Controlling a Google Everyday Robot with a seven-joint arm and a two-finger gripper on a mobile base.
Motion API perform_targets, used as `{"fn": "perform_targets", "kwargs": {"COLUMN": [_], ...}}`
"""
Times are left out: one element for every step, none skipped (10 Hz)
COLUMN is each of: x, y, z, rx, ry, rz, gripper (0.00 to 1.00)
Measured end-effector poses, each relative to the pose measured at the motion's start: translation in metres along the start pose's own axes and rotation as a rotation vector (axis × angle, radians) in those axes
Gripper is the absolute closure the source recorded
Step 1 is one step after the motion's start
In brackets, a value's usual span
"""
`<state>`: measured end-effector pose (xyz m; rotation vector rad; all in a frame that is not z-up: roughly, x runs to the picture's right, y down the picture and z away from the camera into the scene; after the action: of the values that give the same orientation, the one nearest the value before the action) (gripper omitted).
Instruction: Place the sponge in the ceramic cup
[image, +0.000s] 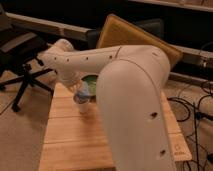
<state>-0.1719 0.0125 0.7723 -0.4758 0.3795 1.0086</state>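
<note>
Far left: your view took in a black office chair (21, 54) on the floor, standing apart from the bench (65, 137).

Left of centre: the wooden bench ran from the chair side towards the right and was largely covered by the arm (127, 95). The slatted top showed bare in the near-left part.

Centre-left: the white arm reached leftward across the bench, bent at the wrist and pointed down. Your pincer (81, 91) hung at the end of it, over the far-left part of the bench. The pincer was clenched on the sponge (85, 92), which showed as a small light-blue patch at its tip.

Directly below: the ceramic cup (85, 105) stood upright on the bench, pale and partly hidden by the arm. The sponge showed at the mouth of the cup in the picture, but you could not tell from this view how high it was or whether its lower end was already past the rim.

Just right and behind: a dark green bowl (92, 80) showed only as a sliver between the wrist and the forearm, near the cup.

Centre to right: the bulky upper link of the arm filled the foreground and hid the right half of the bench.

Behind: a tan flat board (134, 31) leaned tilted against a dark seat.

Far right: cables (197, 107) lay on the floor.
</note>
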Motion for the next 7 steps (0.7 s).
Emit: {"fn": "perform_targets", "kwargs": {"x": [-0.006, -0.009, -0.009, -0.009, -0.007, -0.006, -0.004], "y": [0.015, 0.027, 0.031, 0.034, 0.033, 0.032, 0.030], "z": [0.006, 0.012, 0.017, 0.021, 0.024, 0.025, 0.026], "rx": [-0.009, -0.028, -0.040, -0.050, -0.055, -0.058, -0.058], "ry": [0.009, 0.021, 0.031, 0.040, 0.047, 0.051, 0.055], "rz": [-0.039, -0.064, -0.071, -0.073, -0.072, -0.069, -0.066], "gripper": [1.00, 1.00, 1.00, 1.00, 1.00, 1.00, 1.00]}}
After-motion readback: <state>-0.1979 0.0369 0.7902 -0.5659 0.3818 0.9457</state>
